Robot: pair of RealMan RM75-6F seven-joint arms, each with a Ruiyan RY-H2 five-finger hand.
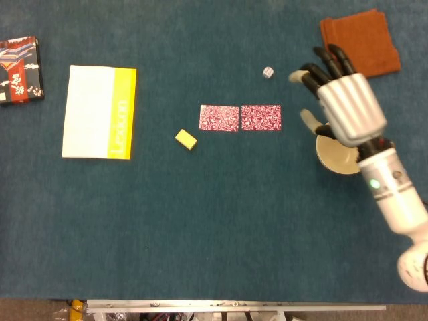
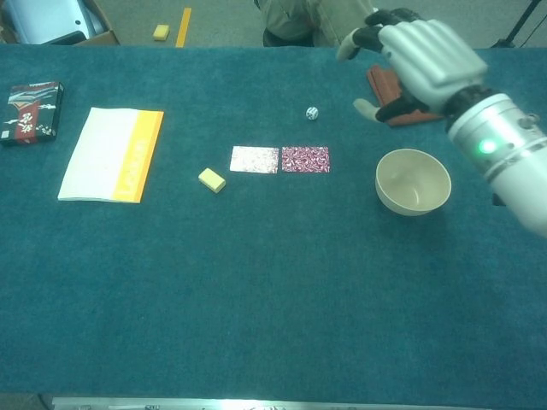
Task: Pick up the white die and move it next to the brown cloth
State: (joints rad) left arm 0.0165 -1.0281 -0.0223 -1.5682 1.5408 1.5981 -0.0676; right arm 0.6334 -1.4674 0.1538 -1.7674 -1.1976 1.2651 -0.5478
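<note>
Obstacles on your desk:
- cream bowl, under the right robot hand, just below the brown cloth.
- two patterned cards, below the white die.
- yellow block, left of the cards.

Open felt lies between die and cloth.
</note>
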